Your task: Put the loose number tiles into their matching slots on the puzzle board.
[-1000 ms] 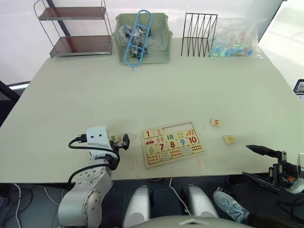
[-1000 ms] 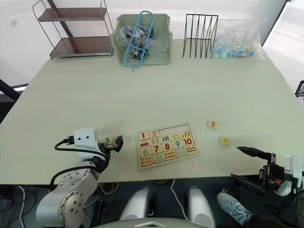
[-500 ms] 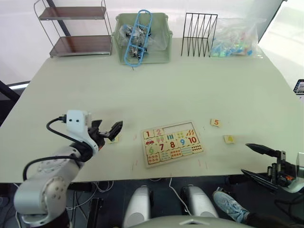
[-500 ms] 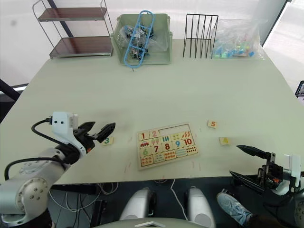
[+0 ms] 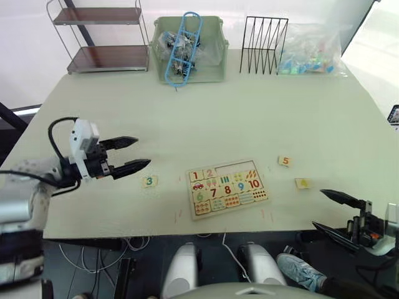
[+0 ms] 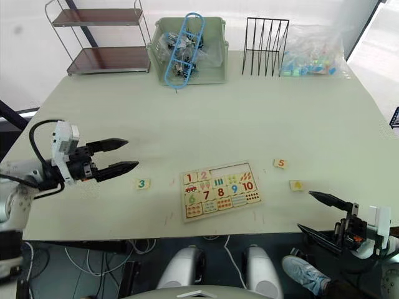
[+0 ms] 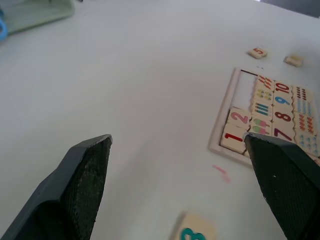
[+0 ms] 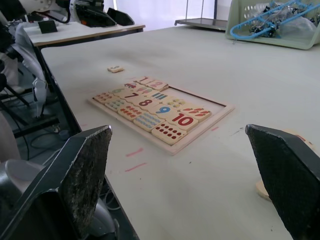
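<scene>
The board [image 5: 227, 189] lies flat near the front edge of the desk [image 5: 249, 112], about midway along it. Tiles 1 [image 5: 196, 176] and 2 [image 5: 209, 174] are seated in its far row of slots, and the rest of that row [image 5: 239, 167] is bare. Tile 3 [image 5: 149, 181] rests on the desk to the left of the board, well apart from it. Tile 5 [image 5: 285, 161] and the yellow tile [image 5: 303, 183] lie to the right of the board, near the front edge.

The left gripper [image 5: 141, 154] is held above the desk near its left edge, fingers spread wide, nothing between them. The right gripper [image 5: 325, 211] is held past the front edge by the right corner, likewise spread wide and empty.
</scene>
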Controlling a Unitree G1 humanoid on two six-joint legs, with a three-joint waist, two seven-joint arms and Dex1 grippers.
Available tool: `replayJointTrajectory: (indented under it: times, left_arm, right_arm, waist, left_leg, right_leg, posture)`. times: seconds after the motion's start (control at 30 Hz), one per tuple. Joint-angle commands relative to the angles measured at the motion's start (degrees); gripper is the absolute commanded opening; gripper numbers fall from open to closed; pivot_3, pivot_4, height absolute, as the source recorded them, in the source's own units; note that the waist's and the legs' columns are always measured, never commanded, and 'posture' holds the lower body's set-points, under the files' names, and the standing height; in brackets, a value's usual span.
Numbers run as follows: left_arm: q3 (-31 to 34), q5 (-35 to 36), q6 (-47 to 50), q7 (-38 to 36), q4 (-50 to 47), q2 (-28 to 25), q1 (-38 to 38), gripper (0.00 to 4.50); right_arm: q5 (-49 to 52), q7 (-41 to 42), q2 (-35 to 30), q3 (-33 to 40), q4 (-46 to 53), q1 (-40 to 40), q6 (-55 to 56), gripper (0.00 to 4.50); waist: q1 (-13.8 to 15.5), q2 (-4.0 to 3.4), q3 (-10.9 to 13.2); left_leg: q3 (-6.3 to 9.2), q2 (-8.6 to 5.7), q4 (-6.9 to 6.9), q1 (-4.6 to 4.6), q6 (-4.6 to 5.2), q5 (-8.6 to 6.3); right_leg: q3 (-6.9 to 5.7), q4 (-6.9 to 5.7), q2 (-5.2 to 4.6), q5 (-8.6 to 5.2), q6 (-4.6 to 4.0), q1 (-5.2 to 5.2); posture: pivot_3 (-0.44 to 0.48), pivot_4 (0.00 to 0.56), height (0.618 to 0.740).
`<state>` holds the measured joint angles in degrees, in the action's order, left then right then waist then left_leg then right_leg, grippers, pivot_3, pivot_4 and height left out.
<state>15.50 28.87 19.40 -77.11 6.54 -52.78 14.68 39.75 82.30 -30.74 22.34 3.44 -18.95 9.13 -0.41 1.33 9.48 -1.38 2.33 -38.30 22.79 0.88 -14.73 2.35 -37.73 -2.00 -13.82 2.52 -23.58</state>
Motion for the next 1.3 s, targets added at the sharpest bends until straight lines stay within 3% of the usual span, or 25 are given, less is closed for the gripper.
replayJointTrajectory:
  times: [0.03,0.27,0.4,0.6,1.17,1.3]
  left_arm:
    - [-4.36,-3.42,-10.42,-12.2,10.25,-2.19,4.12,4.47]
    - [-25.71,-3.85,-32.04,-15.39,29.95,-8.17,12.23,4.47]
    - [-32.87,-5.59,-40.42,-15.39,38.69,-7.21,16.77,4.47]
    - [-37.36,-2.9,-43.34,-15.39,43.43,-5.18,19.17,4.47]
    - [-41.83,3.41,-41.46,-15.39,40.29,-6.89,17.58,4.47]
    - [-41.91,2.74,-42.45,-15.39,41.34,-7.18,17.27,2.88]
  right_arm:
    - [0.25,-0.58,0.23,0.45,1.55,-0.39,1.16,4.5]
    - [-0.07,-1.46,0.7,0.31,2.14,-0.61,1.99,4.5]
    - [-0.01,-1.81,0.83,0.46,2.79,-1.84,2.55,4.5]
    - [0.15,-2.57,0.74,0.58,3.75,-3.1,2.98,4.5]
    - [0.35,-2.66,-0.02,0.48,3.52,-2.98,3.03,4.5]
    - [0.33,-2.49,-0.13,0.38,3.33,-2.69,2.93,4.5]
  waist:
    - [-0.26,-0.04,0.01]
    - [-0.09,-0.01,0.05]
    - [0.33,0.0,0.05]
    - [0.37,0.0,0.05]
    - [0.36,0.0,0.05]
    - [0.28,0.0,0.05]
  left_leg:
    - [-0.01,0.0,0.0,0.0,0.0,0.0]
    - [0.0,0.04,-0.01,0.0,0.01,0.0]
    - [-0.03,0.03,-0.02,0.04,0.01,0.0]
    - [-0.01,0.03,-0.03,0.04,0.01,0.0]
    - [-0.01,0.03,-0.04,0.03,0.01,0.0]
    - [-0.01,0.03,-0.04,0.02,0.01,0.0]
  right_leg:
    - [0.0,0.0,0.0,0.0,0.0,0.0]
    - [0.03,-0.11,0.01,0.0,0.02,-0.03]
    - [0.04,-0.1,0.01,0.01,0.02,-0.05]
    - [0.03,-0.12,0.01,0.01,0.03,-0.04]
    - [0.03,-0.14,0.01,0.02,0.05,-0.04]
    - [0.03,-0.15,0.02,0.02,0.05,-0.04]
  posture:
    - [0.0,0.15,0.74]
    - [0.0,0.15,0.74]
    - [0.0,0.15,0.74]
    - [0.0,0.15,0.74]
    - [0.0,0.15,0.74]
    - [0.0,0.15,0.74]
